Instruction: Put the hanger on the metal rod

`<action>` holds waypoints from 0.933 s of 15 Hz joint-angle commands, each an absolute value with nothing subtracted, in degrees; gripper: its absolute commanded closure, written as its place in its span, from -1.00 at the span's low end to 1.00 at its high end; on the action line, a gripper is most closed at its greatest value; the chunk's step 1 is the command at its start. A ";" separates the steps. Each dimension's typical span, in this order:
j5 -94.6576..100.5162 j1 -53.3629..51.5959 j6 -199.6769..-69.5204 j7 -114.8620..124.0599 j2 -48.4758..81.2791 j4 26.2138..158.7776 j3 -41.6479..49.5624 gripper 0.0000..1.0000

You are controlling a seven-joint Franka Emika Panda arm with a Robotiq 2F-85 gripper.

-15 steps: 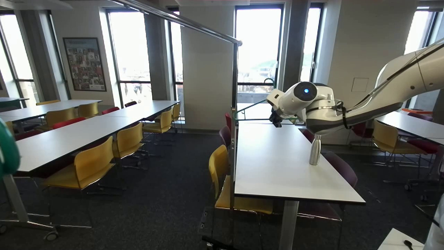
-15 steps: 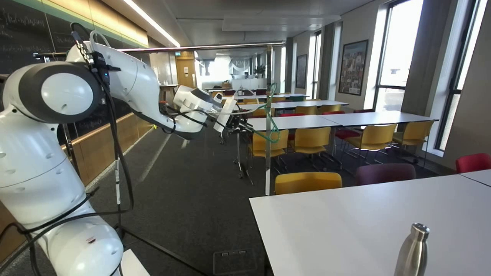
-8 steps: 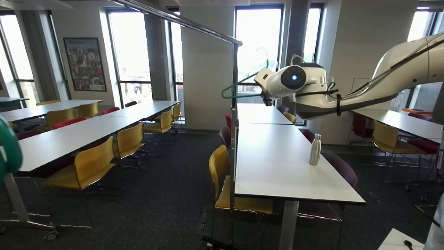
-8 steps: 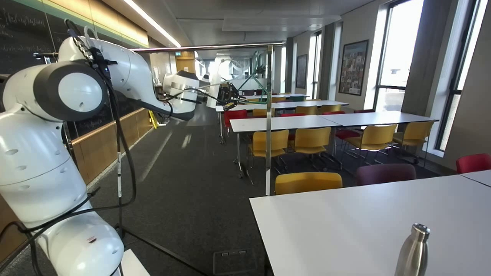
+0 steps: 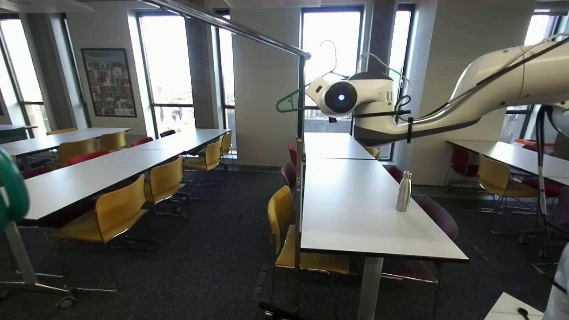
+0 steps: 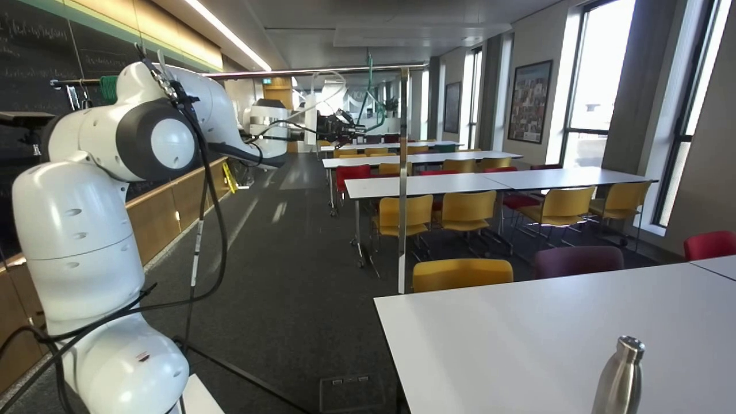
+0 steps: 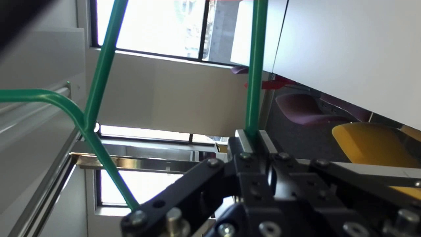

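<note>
Approx. half of the task seems done: the gripper (image 7: 255, 140) pinches the hanger (image 7: 257, 75) by its lower side, and holds it up in the air near the metal rod (image 6: 287, 72). In an exterior view the hook (image 5: 336, 55) appears beside the rod's end, not over it, so hanging it on & letting go are prob. the steps left; the exact gap b/w hook & rod can't be told.

In an exterior view I see the bottle (image 5: 404, 194) on the table (image 5: 346, 213), right of the post (image 5: 301, 75) whose top meets the rod (image 5: 266, 40); the hanger (image 7: 256, 65) sits in my gripper (image 7: 255, 140).
</note>
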State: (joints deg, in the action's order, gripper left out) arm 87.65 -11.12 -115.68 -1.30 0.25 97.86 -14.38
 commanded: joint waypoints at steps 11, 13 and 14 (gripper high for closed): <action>94.01 -15.72 -106.70 -10.98 16.55 73.71 -12.88 0.95; 94.25 -16.37 -106.51 -13.94 17.29 72.41 -12.57 0.95; 94.40 -16.70 -106.29 -15.66 17.56 71.93 -12.43 0.95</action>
State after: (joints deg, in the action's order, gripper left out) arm 93.93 -14.73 -108.28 -9.88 15.67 76.18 -13.56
